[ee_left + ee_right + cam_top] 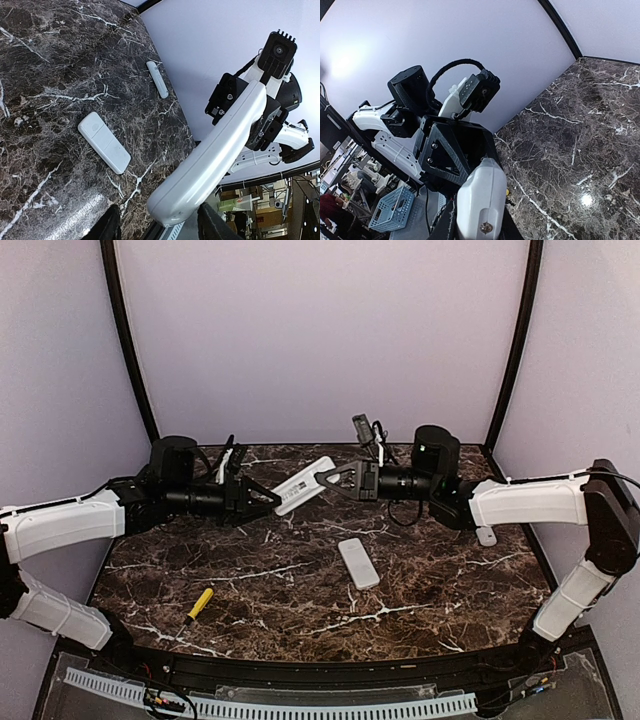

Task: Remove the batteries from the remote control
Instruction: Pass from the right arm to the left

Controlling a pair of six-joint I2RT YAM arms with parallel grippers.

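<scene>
A white remote control [303,485] hangs in the air above the back of the table, held at one end. My left gripper [276,500] is open at its lower left end, and in the left wrist view the rounded end [172,205] sits between the two dark fingers [111,225]. The right gripper [325,480] is shut on the upper right end. In the right wrist view that end [480,200], with a small screw in it, is pinched between the jaws. No batteries show in any view.
A second white remote [358,562] lies flat on the dark marble table [300,620] near the middle. A yellow-handled screwdriver [198,605] lies front left. A small white cover [486,536] rests at the right edge by the right arm.
</scene>
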